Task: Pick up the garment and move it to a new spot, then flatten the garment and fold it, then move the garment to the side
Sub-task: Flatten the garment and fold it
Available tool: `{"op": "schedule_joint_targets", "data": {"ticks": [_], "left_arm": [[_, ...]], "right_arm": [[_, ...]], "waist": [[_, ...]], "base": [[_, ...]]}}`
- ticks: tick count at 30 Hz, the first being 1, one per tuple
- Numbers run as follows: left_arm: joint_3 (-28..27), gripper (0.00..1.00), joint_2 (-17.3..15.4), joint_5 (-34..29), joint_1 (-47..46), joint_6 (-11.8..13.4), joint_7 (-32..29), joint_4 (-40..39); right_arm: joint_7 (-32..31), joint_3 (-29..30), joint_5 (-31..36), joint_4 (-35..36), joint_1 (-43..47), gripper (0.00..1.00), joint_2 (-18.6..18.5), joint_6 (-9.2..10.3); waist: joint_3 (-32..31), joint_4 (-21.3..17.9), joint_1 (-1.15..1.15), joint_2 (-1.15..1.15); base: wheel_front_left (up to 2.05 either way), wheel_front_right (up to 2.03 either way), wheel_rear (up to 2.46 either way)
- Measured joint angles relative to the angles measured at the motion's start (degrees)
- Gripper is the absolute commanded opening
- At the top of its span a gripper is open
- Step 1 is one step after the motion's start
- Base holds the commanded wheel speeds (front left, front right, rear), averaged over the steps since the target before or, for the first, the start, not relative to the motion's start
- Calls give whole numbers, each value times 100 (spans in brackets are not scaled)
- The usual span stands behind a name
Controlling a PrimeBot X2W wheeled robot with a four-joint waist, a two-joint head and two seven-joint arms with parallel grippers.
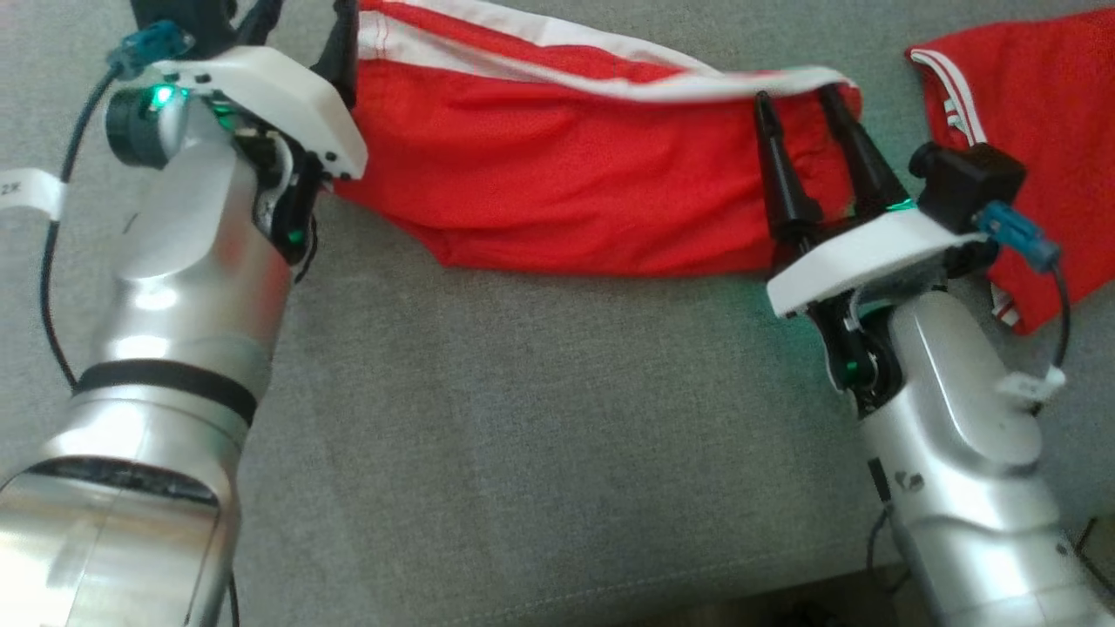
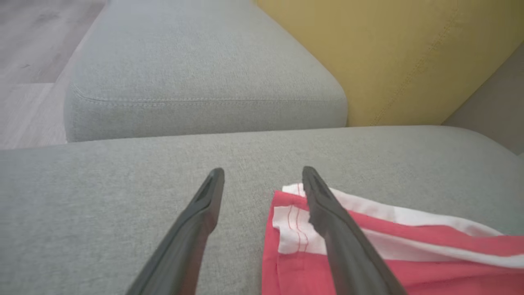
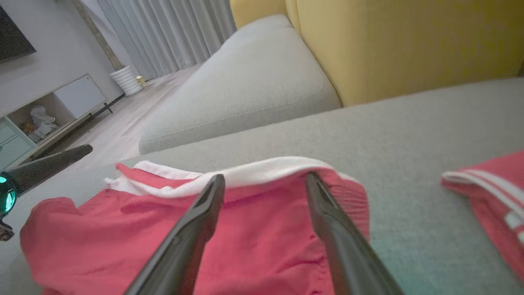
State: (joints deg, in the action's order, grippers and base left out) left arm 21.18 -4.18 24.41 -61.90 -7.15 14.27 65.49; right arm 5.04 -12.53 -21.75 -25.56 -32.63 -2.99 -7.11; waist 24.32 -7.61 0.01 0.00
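The garment (image 1: 566, 165) is red with white trim and lies stretched across the grey sofa seat (image 1: 540, 418). My left gripper (image 1: 305, 22) is open at the garment's left end. In the left wrist view (image 2: 263, 172), one of its fingers (image 2: 327, 213) lies over the white-trimmed corner of the garment (image 2: 430, 235). My right gripper (image 1: 795, 97) is open over the right end, fingertips at the white hem. In the right wrist view (image 3: 264, 177), the red cloth (image 3: 262, 229) lies loose below the spread fingers. Neither gripper pinches any cloth.
A second red piece with white stripes (image 1: 1037, 113) lies to the right, close to my right wrist (image 3: 491, 184). A yellow backrest (image 3: 401, 45) rises behind the seat. Another grey cushion (image 2: 196, 65) adjoins on the far side, with wooden floor (image 2: 28, 49) beyond it.
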Motion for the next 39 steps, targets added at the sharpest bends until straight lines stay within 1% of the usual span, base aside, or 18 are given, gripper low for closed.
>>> {"op": "schedule_joint_targets", "data": {"ticks": [2,6,8,11,13,15,20,22,28,34,39], "left_arm": [[-114,100,-67,-5,69,21,3,-346],[-404,100,-243,-141,486,339,29,-1397],[-536,100,-289,-248,909,448,41,-1891],[-602,100,-319,-404,1664,595,41,-2530],[-678,100,-331,-509,2163,749,40,-3037],[-714,100,-372,-577,2605,851,40,-3501],[-709,100,-506,-775,3606,1128,41,-4493],[-703,100,-576,-829,4004,1263,35,-4793],[-716,100,-681,-821,4832,1522,-171,-5534],[-712,100,-762,-820,5198,1624,-363,-5848],[-711,100,-808,-820,5251,1673,-417,-5999]], "right_arm": [[89,83,320,292,163,100,-2,0],[102,318,813,855,675,100,-3,0],[37,461,951,1163,972,100,-3,0],[-60,657,1100,1597,1362,100,-1,0],[-62,768,1283,1934,1569,100,-1,0],[-101,858,1441,2221,1736,100,2,0],[-204,1069,1647,2700,2245,100,7,0],[-280,1151,1691,2806,2479,100,8,0],[-432,1335,1723,3014,2917,100,27,0],[-512,1348,1719,3050,3005,100,31,0],[-541,1336,1671,3070,3004,100,32,0]], "waist": [[-58,37,-1,0],[-206,123,-1,0],[-297,171,-1,0],[-452,247,-1,0],[-564,294,-1,0],[-680,339,-1,0],[-954,444,-1,0],[-1047,477,-1,0],[-1200,561,-1,0],[-1210,590,-1,0],[-1209,610,-1,0]], "base": [[0,0,0],[0,0,0],[0,0,0],[0,0,0],[0,0,0],[0,0,0],[0,0,0],[0,0,0],[0,0,0],[0,0,0],[0,0,0]]}}
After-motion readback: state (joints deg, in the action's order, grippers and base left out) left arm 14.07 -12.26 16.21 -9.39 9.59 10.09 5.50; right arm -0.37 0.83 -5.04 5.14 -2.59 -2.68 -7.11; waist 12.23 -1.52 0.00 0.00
